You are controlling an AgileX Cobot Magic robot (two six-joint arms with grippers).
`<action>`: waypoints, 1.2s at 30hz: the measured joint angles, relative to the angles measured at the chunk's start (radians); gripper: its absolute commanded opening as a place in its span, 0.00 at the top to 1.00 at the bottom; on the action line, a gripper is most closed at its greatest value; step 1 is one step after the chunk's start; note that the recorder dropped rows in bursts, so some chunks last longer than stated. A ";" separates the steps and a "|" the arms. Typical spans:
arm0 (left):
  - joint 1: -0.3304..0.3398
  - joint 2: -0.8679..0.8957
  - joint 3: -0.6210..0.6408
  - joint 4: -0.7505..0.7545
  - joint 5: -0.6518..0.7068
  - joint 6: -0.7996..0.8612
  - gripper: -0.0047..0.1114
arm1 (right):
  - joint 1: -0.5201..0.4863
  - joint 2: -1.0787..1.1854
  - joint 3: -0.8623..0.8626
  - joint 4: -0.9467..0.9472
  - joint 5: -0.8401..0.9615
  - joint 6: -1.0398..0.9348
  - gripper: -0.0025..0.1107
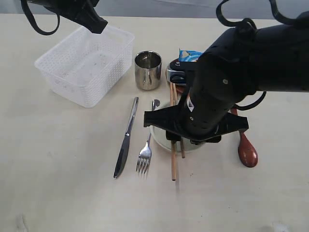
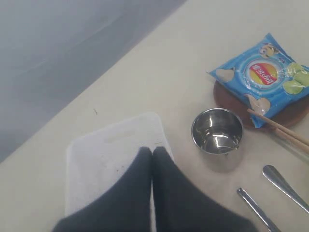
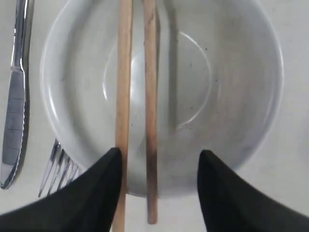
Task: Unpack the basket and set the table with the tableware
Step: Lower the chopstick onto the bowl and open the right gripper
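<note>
The steel fork [image 1: 144,157] lies nearest on the cream worktop [image 1: 58,183]. The steel knife [image 1: 126,137] is just left of it. Both run lengthwise from near to far, with the tines and blade tip at the near end. Well to the right lies a brown wooden spoon [image 1: 247,151], its glossy oval head nearest and its handle running away under the right arm.

Between fork and spoon sits the cream round bowl [image 3: 231,72], smooth and shallow, its inside bare. A pair of wooden chopsticks [image 3: 124,72] lies side by side across its rim, the near ends jutting past it. The right hand [image 3: 160,153] hangs above the bowl's near edge. Its two black fingers [image 3: 96,193] are spread wide, one on either side of the chopsticks, and grip nothing. In the exterior view the arm behind the hand hides most of the bowl.

Farther off, a polished steel cup [image 1: 147,70] stands upright, with only reflections inside. To its right a small brown plate [image 2: 285,118] carries a blue chip bag [image 2: 263,77]. The chopsticks' far ends reach the plate's edge beside the bag.

At the far left stands the white plastic basket [image 1: 116,67], rectangular with woven-look perforated walls. Its floor is bare except for a few dark specks. The left hand [image 2: 153,152] hovers over the basket's far edge, its fingers pressed together with nothing between them.
</note>
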 measured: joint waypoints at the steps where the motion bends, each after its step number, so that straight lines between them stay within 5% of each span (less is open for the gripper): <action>1: 0.000 0.000 0.000 0.000 0.000 0.000 0.96 | 0.000 0.000 0.000 -0.002 -0.004 0.003 0.56; 10: 0.000 0.000 0.000 0.000 0.000 0.000 0.96 | 0.000 -0.049 -0.035 -0.022 -0.124 0.004 0.55; 18: 0.000 0.000 0.000 0.000 0.000 0.000 0.96 | 0.000 0.079 -0.173 -0.105 0.002 -0.011 0.55; 36: 0.000 0.000 0.000 0.000 0.000 0.000 0.96 | 0.000 0.174 -0.179 -0.199 0.012 0.053 0.56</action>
